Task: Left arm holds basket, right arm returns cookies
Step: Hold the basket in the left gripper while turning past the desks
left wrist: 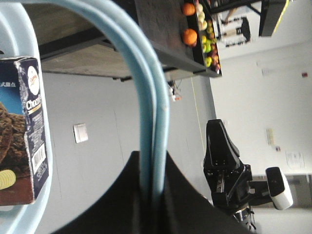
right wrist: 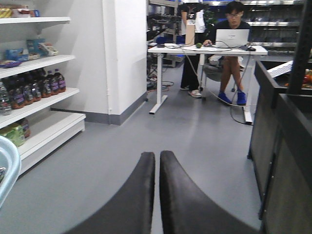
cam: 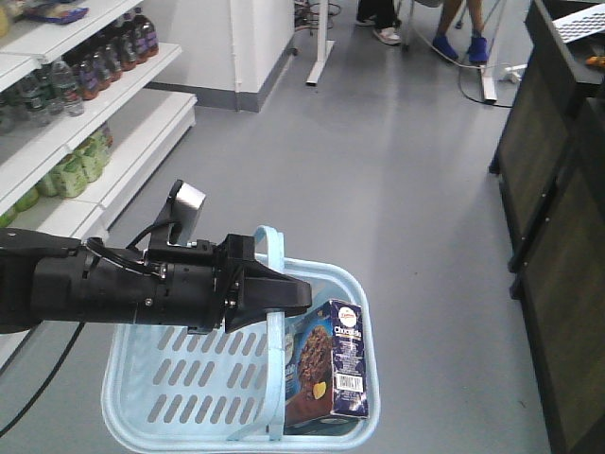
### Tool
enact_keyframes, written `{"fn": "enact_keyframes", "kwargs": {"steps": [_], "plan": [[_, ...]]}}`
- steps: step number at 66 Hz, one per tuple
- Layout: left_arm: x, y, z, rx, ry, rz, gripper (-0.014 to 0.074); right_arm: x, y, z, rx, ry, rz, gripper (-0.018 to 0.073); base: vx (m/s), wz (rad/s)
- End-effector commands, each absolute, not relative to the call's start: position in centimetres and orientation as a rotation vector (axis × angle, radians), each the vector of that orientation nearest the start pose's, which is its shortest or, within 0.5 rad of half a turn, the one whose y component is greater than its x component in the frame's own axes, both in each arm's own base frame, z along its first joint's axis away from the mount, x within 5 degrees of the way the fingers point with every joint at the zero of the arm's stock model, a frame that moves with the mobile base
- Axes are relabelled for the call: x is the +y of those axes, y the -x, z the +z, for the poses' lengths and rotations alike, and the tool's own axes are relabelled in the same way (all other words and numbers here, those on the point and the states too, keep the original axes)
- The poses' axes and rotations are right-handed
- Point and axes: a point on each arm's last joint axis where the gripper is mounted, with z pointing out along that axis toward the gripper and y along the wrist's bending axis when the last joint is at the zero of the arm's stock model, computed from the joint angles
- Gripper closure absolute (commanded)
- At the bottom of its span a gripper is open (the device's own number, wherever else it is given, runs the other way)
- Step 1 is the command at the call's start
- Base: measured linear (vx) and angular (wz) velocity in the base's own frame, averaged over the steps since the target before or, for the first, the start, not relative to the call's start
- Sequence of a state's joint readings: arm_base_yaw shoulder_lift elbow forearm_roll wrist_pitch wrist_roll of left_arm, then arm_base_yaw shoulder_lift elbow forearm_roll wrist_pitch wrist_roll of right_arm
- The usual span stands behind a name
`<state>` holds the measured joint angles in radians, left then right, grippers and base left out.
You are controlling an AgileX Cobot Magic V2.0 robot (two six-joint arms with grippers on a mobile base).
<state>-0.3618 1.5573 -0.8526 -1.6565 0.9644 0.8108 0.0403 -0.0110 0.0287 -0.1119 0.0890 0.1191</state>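
My left gripper [cam: 284, 295] is shut on the light blue handle [cam: 268, 244] of the basket [cam: 128, 421] and holds it above the grey floor. In the left wrist view the handle [left wrist: 153, 97] runs between the closed jaws of that gripper [left wrist: 153, 163]. The navy cookies box [cam: 338, 364] stands upright in the basket's right end and also shows in the left wrist view [left wrist: 24, 131]. My right gripper [right wrist: 157, 157] is shut and empty, pointing over bare floor. It appears in the left wrist view [left wrist: 220, 146], apart from the basket. A corner of the basket [right wrist: 7, 168] shows at the right wrist view's left edge.
White shelves with drink bottles [cam: 90, 71] line the left side. A dark counter [cam: 558, 199] runs along the right. Further back a person sits with a laptop at a white table [right wrist: 204, 48]. Fruit [left wrist: 204, 39] lies on a dark stand.
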Motion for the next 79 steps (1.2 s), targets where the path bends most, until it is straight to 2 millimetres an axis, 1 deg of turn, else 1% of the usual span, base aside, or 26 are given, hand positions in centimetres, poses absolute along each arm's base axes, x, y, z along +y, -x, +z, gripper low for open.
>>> {"fn": "enact_keyframes", "kwargs": {"steps": [1, 22, 48, 61, 79], "plan": [[-17.75, -24.85, 28.59, 2.147, -0.055, -1.871, 0.0599, 0.17, -5.64, 19.74, 1.523, 0.028, 0.021, 0.0565, 0.13, -0.52], [-17.75, -24.85, 28.59, 2.147, -0.055, -1.871, 0.0599, 0.17, -5.64, 19.74, 1.523, 0.028, 0.021, 0.0565, 0.11, -0.41], [-17.75, -24.85, 28.59, 2.147, -0.055, -1.871, 0.0599, 0.17, -5.64, 19.74, 1.523, 0.028, 0.021, 0.0565, 0.10, -0.26], [-17.75, -24.85, 28.59, 2.147, -0.055, -1.871, 0.0599, 0.17, -5.64, 19.74, 1.523, 0.028, 0.021, 0.0565, 0.17, -0.14], [-17.76, -24.84, 28.59, 2.148, -0.056, -1.871, 0.0599, 0.17, -5.64, 19.74, 1.523, 0.028, 0.021, 0.0565, 0.25, 0.04]]}}
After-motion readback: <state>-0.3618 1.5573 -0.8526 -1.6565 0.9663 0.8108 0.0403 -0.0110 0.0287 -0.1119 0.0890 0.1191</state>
